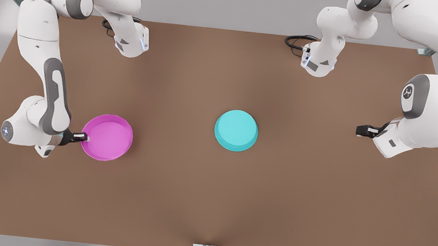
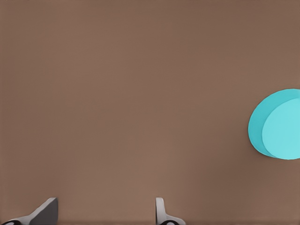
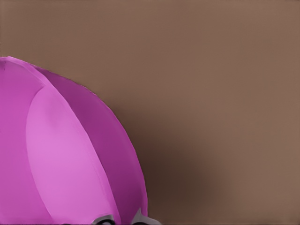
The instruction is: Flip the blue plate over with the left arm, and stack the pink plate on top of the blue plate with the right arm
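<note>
Blue plate (image 1: 236, 130) lies base-up mid-table, so the flip looks done; stacking is the step in hand. My right gripper (image 1: 84, 137) pinches the near rim of the pink plate (image 1: 108, 138), fingers one each side of the wall, arm bent low w/ wrist level. Next: carry across to the blue plate, center, release. My left gripper (image 1: 359, 130) waits well apart from it, fingers spread, arm folded back.

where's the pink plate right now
The pink plate is held rim-up above the table toward the front view's left, apart from the blue plate, with the right gripper at its rim.
</note>
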### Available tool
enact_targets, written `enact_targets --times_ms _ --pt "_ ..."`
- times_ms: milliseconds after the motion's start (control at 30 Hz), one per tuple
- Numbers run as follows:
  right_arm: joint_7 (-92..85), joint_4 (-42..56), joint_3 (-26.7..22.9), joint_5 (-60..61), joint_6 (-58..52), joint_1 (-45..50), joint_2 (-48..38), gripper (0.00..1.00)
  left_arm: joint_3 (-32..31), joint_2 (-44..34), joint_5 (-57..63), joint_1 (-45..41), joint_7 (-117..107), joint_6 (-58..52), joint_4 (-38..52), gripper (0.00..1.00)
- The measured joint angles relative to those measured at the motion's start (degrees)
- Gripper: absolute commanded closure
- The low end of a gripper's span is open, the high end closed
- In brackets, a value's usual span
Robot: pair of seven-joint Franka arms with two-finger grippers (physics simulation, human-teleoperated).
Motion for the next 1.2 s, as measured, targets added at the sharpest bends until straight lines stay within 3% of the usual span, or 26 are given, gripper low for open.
enact_targets --times_ms 267,500,700,967,1200 --pt "1.49 1.77 0.05 -1.37 -1.1 1.02 0.06 0.79 -0.05 0.04 0.0 0.01 0.0 0.0 0.0 0.0" --pt "11.35 11.51 0.04 5.47 -13.62 9.67 0.06 0.79 0.03 0.05 0.0 0.02 0.0 0.0 0.0 0.0" --pt "26.18 11.94 0.04 14.76 -9.73 21.72 0.4 0.79 -0.01 0.05 0.0 -0.02 0.0 0.0 0.0 0.0" --pt "32.38 11.04 -0.03 15.3 -2.97 35.16 0.41 0.79 0.02 0.05 0.0 -0.02 -0.09 -0.09 0.0 0.0" --pt "48.75 10.43 0.0 15.27 4.28 47.33 0.24 0.79 -0.05 0.05 0.0 0.03 0.0 0.0 0.0 0.0"
